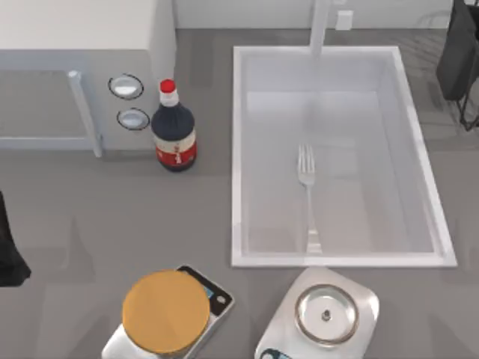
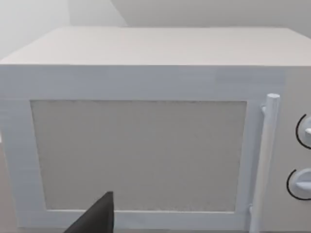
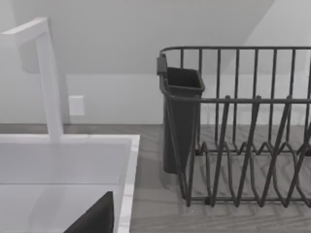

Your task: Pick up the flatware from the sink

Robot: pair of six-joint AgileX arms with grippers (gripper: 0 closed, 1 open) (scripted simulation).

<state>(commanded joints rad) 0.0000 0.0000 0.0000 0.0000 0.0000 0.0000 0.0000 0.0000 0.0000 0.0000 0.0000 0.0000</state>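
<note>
**Fork lies alone in the sink, both arms held back at the table's edges**

The sink point(image 1: 247, 149) is a big white basin with a raised pale rim, and the only thing in it is the fork point(image 1: 307, 196). It lies flat on the basin floor, tines toward the faucet post point(image 1: 320, 30), handle toward the near rim.

The right arm point(image 1: 460, 60) hangs out of the top view, beyond the sink's right rim, so the fork is well off to its left and lower down. Whether its pincer is apart or together I cannot tell; a dark fingertip point(image 3: 95, 218) pokes into the right wrist view, above the sink's rim point(image 3: 129, 184). Just beside that rim stands a dark wire dish rack point(image 3: 243, 145) with a dark utensil cup point(image 3: 181, 121) hooked on its end.

The left arm point(image 1: 9, 250) sits at the far left edge, well apart from the sink; its pincer's state I cannot tell either. Its fingertip point(image 2: 97, 218) faces a white microwave point(image 2: 141, 131). Between that arm and the sink stand a dark sauce bottle point(image 1: 174, 131) with a red cap and, nearer the front, two kitchen scales: one with an orange-brown round pan point(image 1: 166, 310), one steel point(image 1: 325, 314).
</note>
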